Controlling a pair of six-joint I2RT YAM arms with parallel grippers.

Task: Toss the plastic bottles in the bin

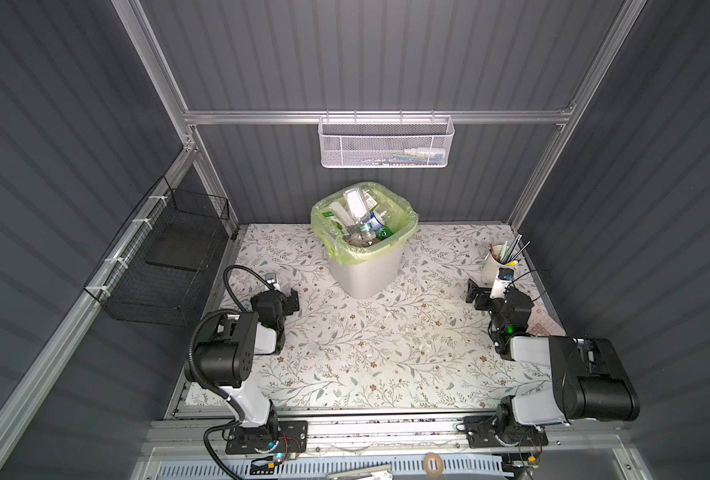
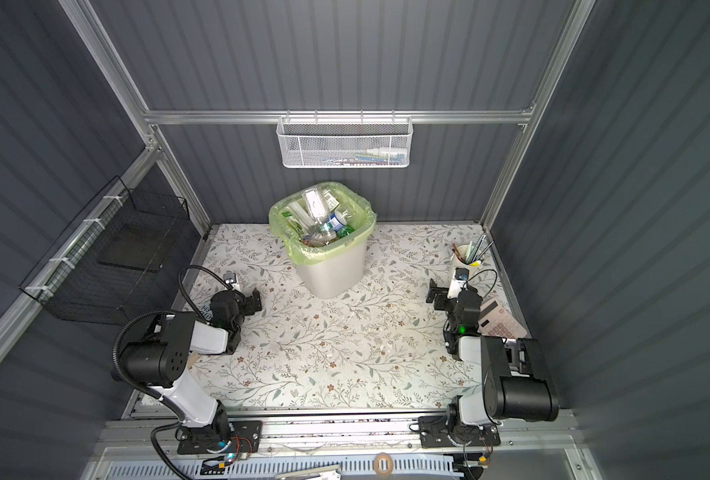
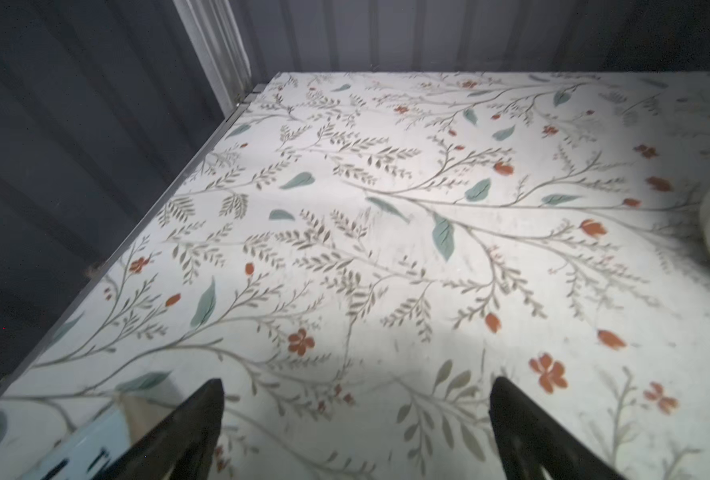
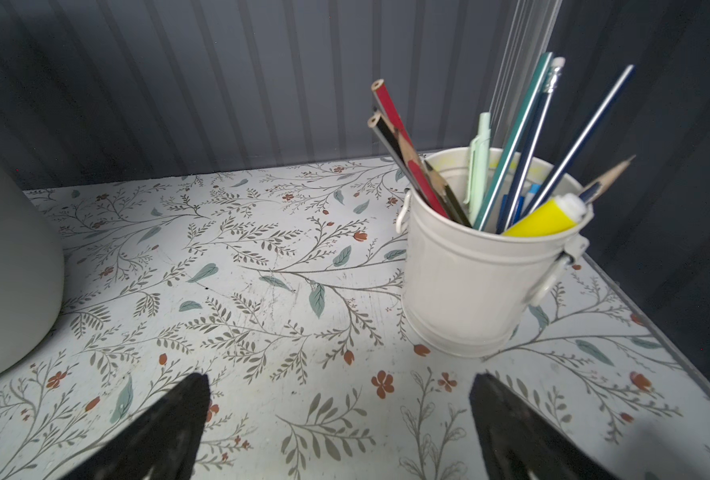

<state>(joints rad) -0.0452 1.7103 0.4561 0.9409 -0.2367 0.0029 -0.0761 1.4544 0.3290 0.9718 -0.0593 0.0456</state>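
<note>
Bottles – clear, green – heaped in bin.

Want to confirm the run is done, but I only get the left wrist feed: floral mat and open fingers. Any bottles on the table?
Observer: None loose in both top views. The plastic bottles are piled inside the bin.
Operator: Is the right arm carrying one?
Observer: No. The right gripper is open and empty, close to the pencil cup.
Operator: Anything else on that side?
Observer: A calculator lies flat beside the right arm, partly hidden by it.
</note>
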